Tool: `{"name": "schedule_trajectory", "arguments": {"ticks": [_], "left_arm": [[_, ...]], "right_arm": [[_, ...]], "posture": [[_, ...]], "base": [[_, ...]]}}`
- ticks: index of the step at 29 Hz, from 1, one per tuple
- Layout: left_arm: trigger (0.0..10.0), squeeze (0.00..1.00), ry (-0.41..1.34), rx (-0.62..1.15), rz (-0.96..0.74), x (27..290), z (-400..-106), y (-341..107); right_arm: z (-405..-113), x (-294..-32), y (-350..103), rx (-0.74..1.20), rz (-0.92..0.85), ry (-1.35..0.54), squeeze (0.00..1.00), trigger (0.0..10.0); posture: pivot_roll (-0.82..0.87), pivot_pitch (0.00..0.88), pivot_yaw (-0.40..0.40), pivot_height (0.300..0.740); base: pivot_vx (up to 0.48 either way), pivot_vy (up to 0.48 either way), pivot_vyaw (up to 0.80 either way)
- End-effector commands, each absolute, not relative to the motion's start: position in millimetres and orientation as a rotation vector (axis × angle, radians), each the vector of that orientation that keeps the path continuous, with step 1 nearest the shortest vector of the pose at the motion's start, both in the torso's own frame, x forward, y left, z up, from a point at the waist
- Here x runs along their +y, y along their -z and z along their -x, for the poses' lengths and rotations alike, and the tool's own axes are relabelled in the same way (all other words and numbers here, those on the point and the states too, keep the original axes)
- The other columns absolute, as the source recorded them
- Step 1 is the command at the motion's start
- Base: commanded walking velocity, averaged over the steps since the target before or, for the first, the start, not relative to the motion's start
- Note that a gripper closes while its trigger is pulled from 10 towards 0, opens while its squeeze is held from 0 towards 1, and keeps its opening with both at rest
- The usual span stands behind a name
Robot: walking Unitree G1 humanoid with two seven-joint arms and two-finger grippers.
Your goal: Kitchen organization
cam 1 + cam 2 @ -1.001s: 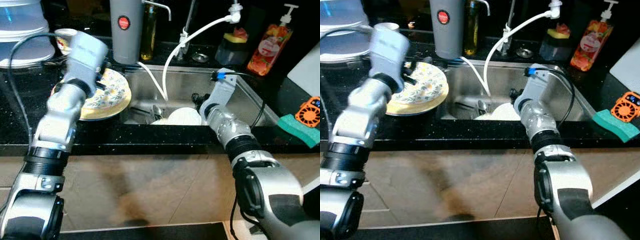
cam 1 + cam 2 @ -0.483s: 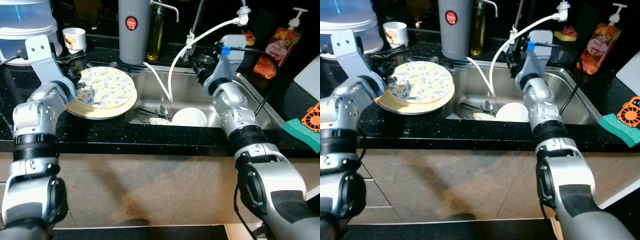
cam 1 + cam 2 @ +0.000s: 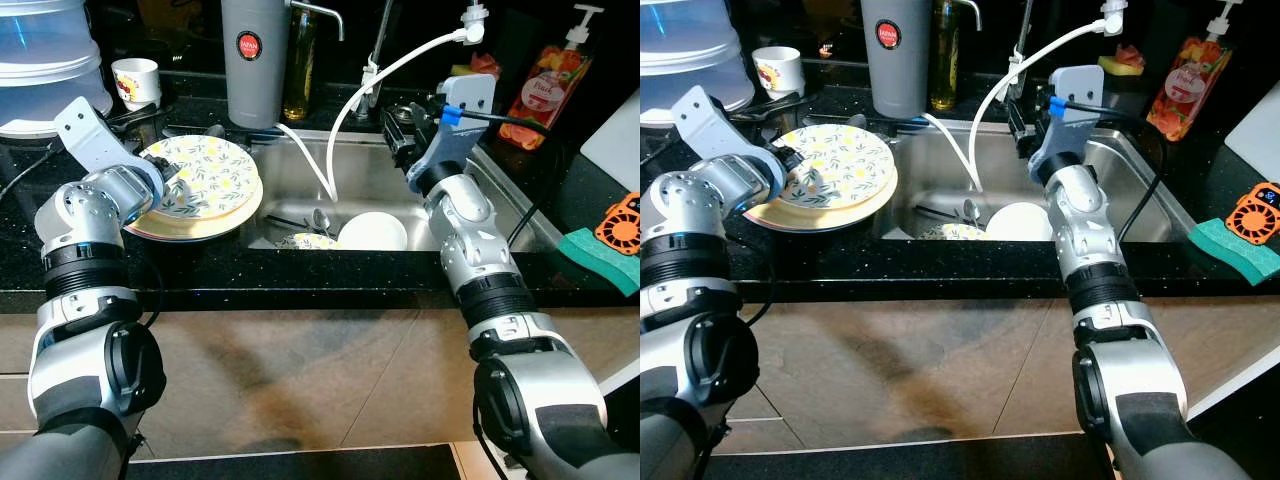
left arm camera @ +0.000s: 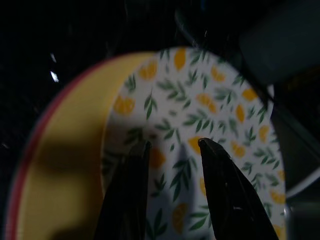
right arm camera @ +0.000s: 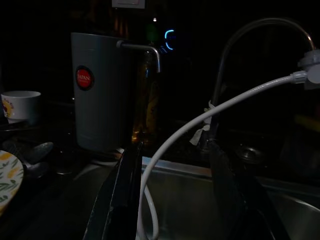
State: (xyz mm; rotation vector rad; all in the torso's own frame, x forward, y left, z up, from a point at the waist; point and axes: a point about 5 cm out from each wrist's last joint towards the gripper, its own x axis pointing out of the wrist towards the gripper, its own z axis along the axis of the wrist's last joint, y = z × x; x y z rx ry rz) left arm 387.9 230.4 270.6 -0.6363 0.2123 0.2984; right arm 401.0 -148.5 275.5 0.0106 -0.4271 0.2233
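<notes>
A white plate with a yellow-and-green leaf pattern (image 3: 208, 178) lies on a larger yellow plate (image 3: 190, 229), on the black counter left of the sink. My left gripper (image 4: 173, 145) hovers open just over the patterned plate's near-left part, holding nothing. In the steel sink (image 3: 370, 175) sit a white bowl (image 3: 372, 232), a small patterned dish (image 3: 298, 241) and spoons (image 3: 320, 219). My right gripper (image 5: 172, 150) is open and empty, raised over the back of the sink beside the faucet and its white hose (image 3: 400, 65).
Behind the sink stand a grey dispenser with a red label (image 3: 252, 60) and an oil bottle (image 3: 297, 65). A white cup (image 3: 137, 80) and a stacked container (image 3: 45, 60) sit at back left. At the right are a soap bottle (image 3: 545, 95) and a green sponge (image 3: 600, 248).
My right gripper has risen from low in the sink by the white bowl to the faucet at the back. My left arm has drawn back, leaving its gripper at the plate's near-left part.
</notes>
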Motion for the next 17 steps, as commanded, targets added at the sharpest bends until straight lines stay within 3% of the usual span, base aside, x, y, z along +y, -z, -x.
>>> {"name": "schedule_trajectory", "arguments": {"ticks": [1,17], "left_arm": [[10.0,0.0,-0.322,0.193,0.604,231,-385,-277],[10.0,0.0,-0.41,0.296,0.787,248,-378,-257]], "right_arm": [[-401,-153,-269,-0.414,-0.006,-0.212,0.0,10.0],[-399,-150,-265,-0.398,-0.001,-0.23,0.0,10.0]], "posture": [[0.16,0.0,-0.04,0.74],[0.16,0.0,-0.054,0.74]], "base": [[0.0,0.0,0.0],[0.0,0.0,0.0]]}}
